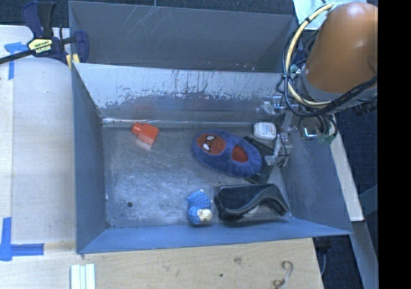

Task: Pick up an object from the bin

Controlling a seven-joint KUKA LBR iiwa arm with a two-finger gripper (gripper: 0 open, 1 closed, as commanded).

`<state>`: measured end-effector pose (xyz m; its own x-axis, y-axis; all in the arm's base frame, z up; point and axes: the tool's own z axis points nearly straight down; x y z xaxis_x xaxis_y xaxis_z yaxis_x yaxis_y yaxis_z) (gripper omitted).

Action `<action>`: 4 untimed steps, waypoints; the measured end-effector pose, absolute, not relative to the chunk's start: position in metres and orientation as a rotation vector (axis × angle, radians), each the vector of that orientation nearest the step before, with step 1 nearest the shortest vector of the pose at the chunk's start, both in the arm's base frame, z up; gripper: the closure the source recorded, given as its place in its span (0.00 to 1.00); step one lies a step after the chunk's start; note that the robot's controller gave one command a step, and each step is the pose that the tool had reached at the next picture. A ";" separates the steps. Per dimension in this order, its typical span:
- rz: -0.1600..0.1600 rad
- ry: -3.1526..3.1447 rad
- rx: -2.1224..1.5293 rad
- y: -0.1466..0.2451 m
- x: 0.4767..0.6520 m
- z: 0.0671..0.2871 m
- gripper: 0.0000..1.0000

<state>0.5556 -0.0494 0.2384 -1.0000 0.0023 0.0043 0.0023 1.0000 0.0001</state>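
Bin (192, 243): grey metal, with sloped walls and a flat floor that carries several loose things.

1. Front of the floor, near the middle: a small blue toy (199, 207) with a pale yellow part at its lower end. It lies close to the front wall.
2. Front right corner: a black slipper (250, 201), lying lengthwise along the front wall. Its left end is just beside the small blue toy.
3. Middle of the floor, right of centre: a blue slipper (228, 153) with two red patches on top. It lies on a slant, behind the black slipper and apart from it.
4. Right side of the floor: the gripper (278, 156) is low in the bin, just beside the right end of the blue slipper and close to the right wall. Contact with the blue slipper cannot be determined. Whether the gripper is open or closed cannot be determined, and nothing can be seen held in it.
5. Back left of the floor: a small orange block (146, 132), well apart from the other things, near the foot of the back wall.
6. Above the right rim: the arm's orange cover (340, 47), with looped cables (302, 98) beneath it.
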 end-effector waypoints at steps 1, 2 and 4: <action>-0.001 -3.101 0.493 -0.018 0.577 0.102 0.00; -0.006 -3.129 0.331 -0.039 0.592 0.072 0.00; 0.005 -3.139 0.315 -0.055 0.614 0.255 1.00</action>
